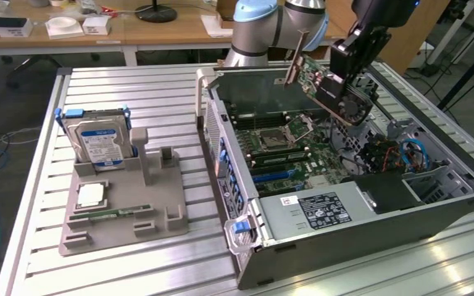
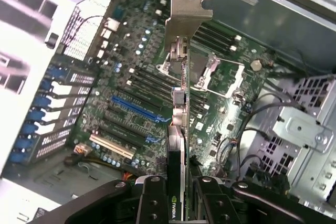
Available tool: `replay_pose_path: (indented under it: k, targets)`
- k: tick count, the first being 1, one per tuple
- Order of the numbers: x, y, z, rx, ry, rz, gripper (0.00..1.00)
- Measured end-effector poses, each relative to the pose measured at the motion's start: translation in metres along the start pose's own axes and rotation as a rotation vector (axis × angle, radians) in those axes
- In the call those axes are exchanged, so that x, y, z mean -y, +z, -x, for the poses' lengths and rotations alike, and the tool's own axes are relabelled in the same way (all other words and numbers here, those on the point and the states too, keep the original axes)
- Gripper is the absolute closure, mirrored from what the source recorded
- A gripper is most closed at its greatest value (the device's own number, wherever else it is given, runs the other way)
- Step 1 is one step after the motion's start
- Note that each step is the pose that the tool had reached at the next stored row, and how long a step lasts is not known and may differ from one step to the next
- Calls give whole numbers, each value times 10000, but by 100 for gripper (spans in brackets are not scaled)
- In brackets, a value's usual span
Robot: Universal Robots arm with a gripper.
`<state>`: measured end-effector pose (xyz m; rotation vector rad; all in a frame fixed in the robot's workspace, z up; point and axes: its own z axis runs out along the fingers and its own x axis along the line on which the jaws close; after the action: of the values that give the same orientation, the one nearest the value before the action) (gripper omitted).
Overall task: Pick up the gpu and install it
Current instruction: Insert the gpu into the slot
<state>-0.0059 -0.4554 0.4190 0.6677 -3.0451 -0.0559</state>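
Note:
The gpu (image 1: 326, 83) hangs tilted in the air over the open computer case (image 1: 434, 216), green board facing the exterior view's left and black cooler with a fan facing the right. My gripper (image 1: 348, 65) is shut on its upper edge. In the wrist view the gpu (image 2: 180, 124) is seen edge-on, silver end bracket (image 2: 187, 17) farthest from the camera, and the gripper (image 2: 178, 205) clamps it between two black fingers (image 2: 152, 203). Below the card lies the motherboard (image 2: 131, 82) with a blue slot (image 2: 134, 107) and the processor socket (image 2: 218, 74).
A grey parts holder (image 1: 126, 216) on the slatted metal table (image 1: 105, 86) carries a silver hard drive (image 1: 97, 140), a white-topped chip (image 1: 91, 195) and a narrow memory stick (image 1: 118, 213). Inside the case are a power supply (image 1: 320, 209), cables (image 1: 410, 154) and a metal drive cage (image 2: 302, 129).

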Motion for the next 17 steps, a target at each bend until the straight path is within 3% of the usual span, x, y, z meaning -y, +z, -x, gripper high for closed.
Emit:
replay_pose_path:
  k: [17]
  targets:
    - [0, 3, 0, -121, -2999, -46, 74]
